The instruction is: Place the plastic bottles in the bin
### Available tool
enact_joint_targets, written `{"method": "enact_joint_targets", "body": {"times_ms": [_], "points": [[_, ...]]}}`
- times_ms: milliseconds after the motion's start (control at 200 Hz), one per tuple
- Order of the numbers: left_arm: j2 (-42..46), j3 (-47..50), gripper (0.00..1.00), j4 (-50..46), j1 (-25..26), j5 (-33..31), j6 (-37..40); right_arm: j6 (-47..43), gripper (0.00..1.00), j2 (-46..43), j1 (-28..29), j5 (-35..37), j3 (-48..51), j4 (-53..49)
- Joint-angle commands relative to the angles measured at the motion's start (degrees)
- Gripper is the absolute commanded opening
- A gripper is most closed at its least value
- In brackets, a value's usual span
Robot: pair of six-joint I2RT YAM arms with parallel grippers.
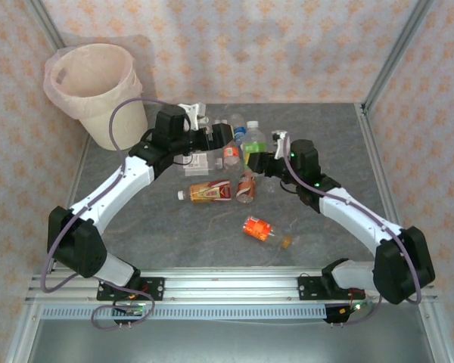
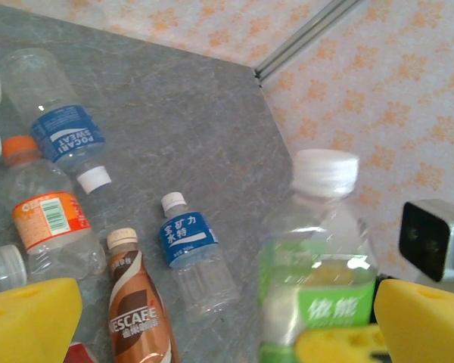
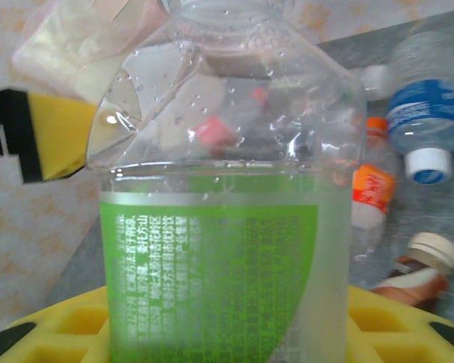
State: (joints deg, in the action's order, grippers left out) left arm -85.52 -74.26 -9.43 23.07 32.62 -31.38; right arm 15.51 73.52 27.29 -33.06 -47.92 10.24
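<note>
Right gripper [image 1: 262, 160] clamped on upright green bottle [image 1: 255, 144]; bin [image 1: 113, 121] lies far left, nearer the wide-open, empty left gripper [image 1: 221, 136].

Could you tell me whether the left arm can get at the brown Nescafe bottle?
Probably yes: the left gripper is open, and the Nescafe bottle lies just ahead of it, nothing on top; the green-labelled bottle stands off to one side.
</note>
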Motion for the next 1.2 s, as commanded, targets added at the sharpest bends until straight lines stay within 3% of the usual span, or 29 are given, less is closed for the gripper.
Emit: {"method": "enact_joint_targets", "body": {"times_ms": [0,170,295,676,856,1011,1116,1191], "points": [[-1.04,-2.89,1.0,2.06,0.61,0.88,1.13,-4.38,0.42,2.18,2.48,-3.54,-3.87,-0.04],[-2.87,-5.65,0.97,-2.38,0.89,-7.28,1.07,-5.02,0.42,5.08,4.92,-6.03,-6.62,0.59],[-4.62,-8.09,0.9,-5.04,1.12,-5.55,2.37,-6.25,0.43,7.59,5.82,-7.35,-9.47,-1.45],[-5.29,-8.27,0.39,-7.14,1.73,-5.68,4.14,-7.27,0.44,10.07,6.27,-8.93,-12.42,-2.15],[-5.45,-8.16,0.3,-6.72,1.77,-6.3,3.78,-8.38,0.46,9.5,6.31,-9.43,-13.07,-3.28],[-4.04,-7.75,0.22,-7.4,1.64,-11.9,4.04,-8.87,0.63,7.31,6.29,-6.23,-13.08,-5.16],[-2.11,-7.48,0.0,-7.71,0.82,-16.26,4.22,-10.35,0.8,4.33,6.24,-1.56,-12.99,-7.87],[-0.96,-8.04,0.0,-9.12,0.13,-20.27,4.13,-11.7,0.89,1.94,6.22,3.0,-12.41,-9.41]]}}
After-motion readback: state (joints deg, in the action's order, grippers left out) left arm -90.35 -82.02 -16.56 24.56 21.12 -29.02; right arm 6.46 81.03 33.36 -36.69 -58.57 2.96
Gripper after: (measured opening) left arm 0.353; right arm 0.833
